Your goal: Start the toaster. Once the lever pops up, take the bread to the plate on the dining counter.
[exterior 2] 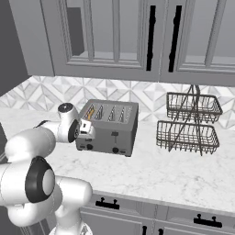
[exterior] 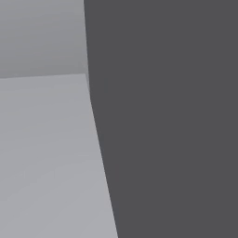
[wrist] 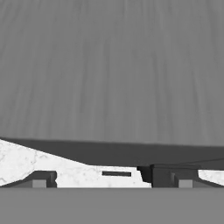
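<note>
A silver toaster (exterior 2: 110,131) with several slots stands on the marble counter (exterior 2: 151,174) against the tiled wall. A tan slice of bread (exterior 2: 90,112) sits in its leftmost slot. My gripper (exterior 2: 86,130) is pressed up against the toaster's front left corner. In the hand view its brushed metal wall (wrist: 112,70) looms very close, and my gripper (wrist: 112,183) is open, with nothing between its fingertips (wrist: 39,182), well above the marble. The plate and the dining counter are out of view.
A two-tier wire basket rack (exterior 2: 190,121) stands to the right of the toaster. Grey wall cabinets (exterior 2: 137,36) with black handles hang above it. Drawers (exterior 2: 110,204) run under the counter edge. A dark panel (exterior: 167,116) stands close in the left base view.
</note>
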